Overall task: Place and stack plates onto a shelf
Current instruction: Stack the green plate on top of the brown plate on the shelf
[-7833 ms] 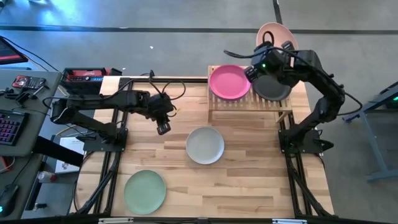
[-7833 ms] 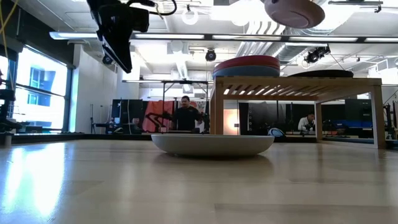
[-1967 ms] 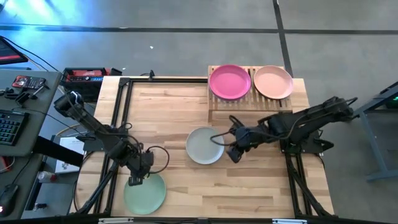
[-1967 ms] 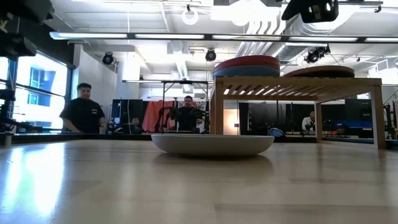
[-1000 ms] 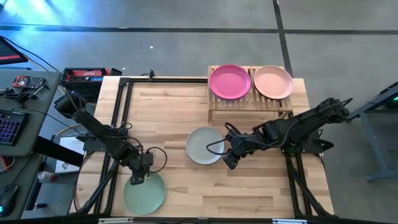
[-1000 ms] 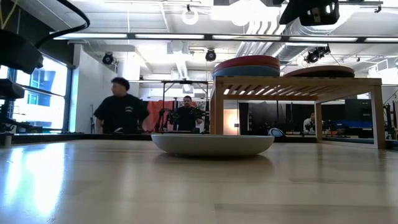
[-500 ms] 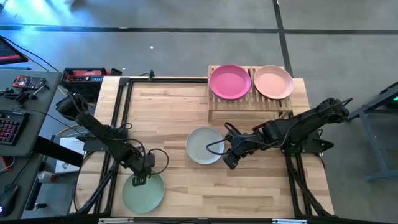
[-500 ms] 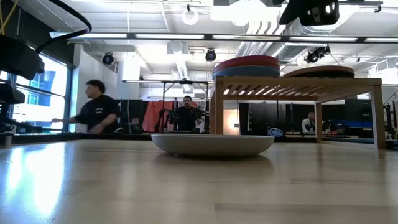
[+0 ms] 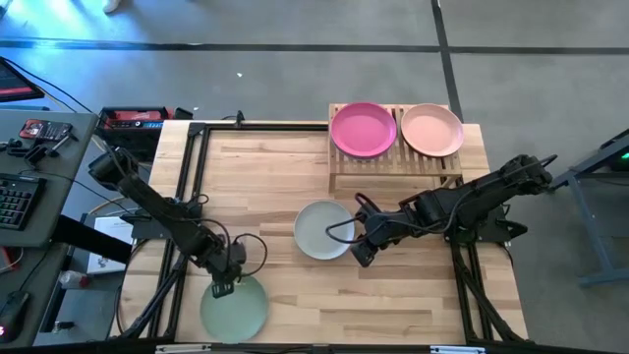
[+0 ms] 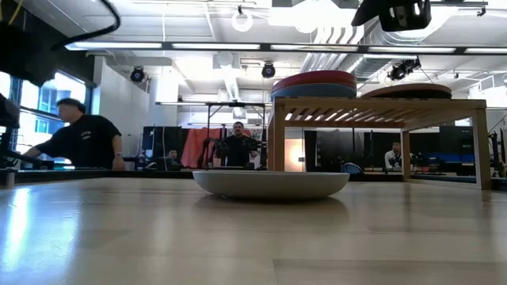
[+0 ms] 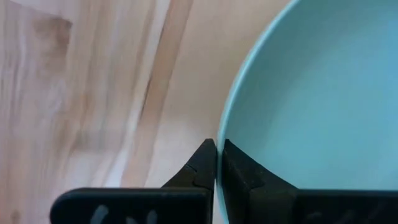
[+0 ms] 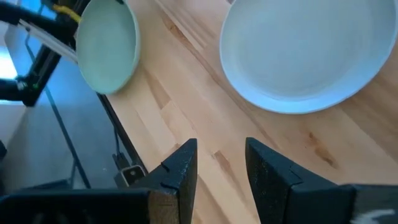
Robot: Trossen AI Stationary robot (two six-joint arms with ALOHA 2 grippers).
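High view, lower left: left gripper is clamped on the mint green plate, the pickup step. Right gripper, fingers apart, hovers beside the off-white plate; next, I judge, lower to grip it.

The light-wood slatted shelf is set at the table's far edge; two stacks of plates are carried on it, side by side, topped by a magenta plate and a peach-pink plate; a blue plate is seen beneath the magenta one; an off-white plate is laid flat at mid-table; a mint green plate is found near the front left corner, its rim pinched between dark fingers.
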